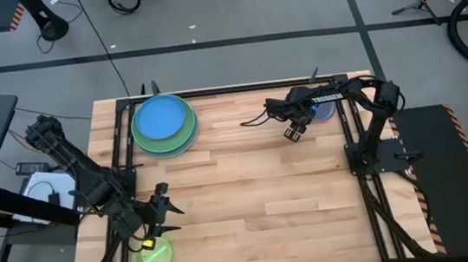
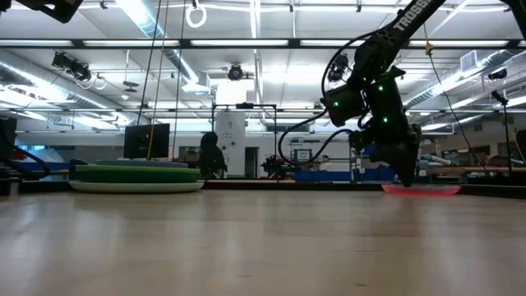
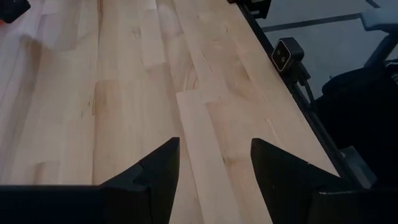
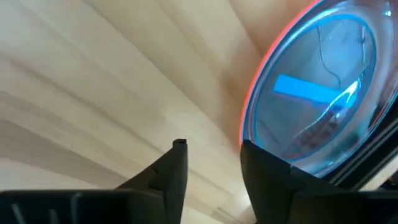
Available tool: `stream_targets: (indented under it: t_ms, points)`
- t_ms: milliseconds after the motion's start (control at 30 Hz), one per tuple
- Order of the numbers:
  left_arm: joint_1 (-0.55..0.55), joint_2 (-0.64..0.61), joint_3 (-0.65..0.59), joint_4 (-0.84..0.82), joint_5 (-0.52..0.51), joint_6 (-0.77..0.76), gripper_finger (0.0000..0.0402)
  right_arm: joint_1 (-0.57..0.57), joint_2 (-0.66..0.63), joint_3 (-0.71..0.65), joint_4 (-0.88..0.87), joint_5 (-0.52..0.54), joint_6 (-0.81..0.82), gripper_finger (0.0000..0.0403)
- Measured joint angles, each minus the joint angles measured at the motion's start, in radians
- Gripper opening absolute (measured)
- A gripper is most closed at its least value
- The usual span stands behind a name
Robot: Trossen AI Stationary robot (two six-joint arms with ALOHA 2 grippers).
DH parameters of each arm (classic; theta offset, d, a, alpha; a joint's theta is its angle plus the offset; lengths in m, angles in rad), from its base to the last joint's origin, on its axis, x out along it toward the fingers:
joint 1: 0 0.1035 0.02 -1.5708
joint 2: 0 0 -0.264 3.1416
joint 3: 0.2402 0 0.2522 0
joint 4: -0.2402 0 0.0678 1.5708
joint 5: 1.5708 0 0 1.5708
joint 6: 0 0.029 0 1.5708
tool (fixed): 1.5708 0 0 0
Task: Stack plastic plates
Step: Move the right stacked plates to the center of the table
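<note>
Right gripper point(image 4: 211, 163): fingers parted by a narrow gap, holding nothing — just beside the rim of the small blue plate point(image 4: 323, 93), near the tabletop point(image 1: 258, 189) far right corner.
Small blue plate: sits on a reddish plate point(image 2: 419, 190).
Left gripper point(image 3: 214, 163): half open, empty — near the lime plate point(image 1: 153, 259).
Big stack point(image 1: 164, 125): blue over green plates, far left.

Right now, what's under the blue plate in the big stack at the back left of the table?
Under the blue plate, green rims of larger plates show, with a pale bottom plate in the low view. How many plates lie between is covered.
</note>
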Motion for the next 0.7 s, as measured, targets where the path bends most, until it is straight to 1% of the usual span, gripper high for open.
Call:
stream_targets:
  t_ms: [67,200,333,500,700]
  points:
    - [0.000,0.000,0.000,0.000,0.001,0.000,0.0204,0.000,0.000,0.000,0.010,0.012,0.006,0.0161]
    - [0.000,0.000,0.000,0.000,0.002,0.000,0.0204,-0.011,0.000,0.000,0.032,0.091,0.043,0.0155]
    - [-0.001,0.000,0.000,0.000,0.002,-0.006,0.0204,-0.025,0.000,-0.015,0.075,0.083,0.044,0.0146]
    - [-0.007,0.000,0.000,0.001,0.016,-0.008,0.0204,-0.045,-0.001,-0.099,0.165,0.071,0.051,0.0138]
    - [-0.028,0.000,0.000,0.016,0.017,-0.008,0.0204,-0.062,-0.006,-0.170,0.228,0.146,0.083,0.0120]
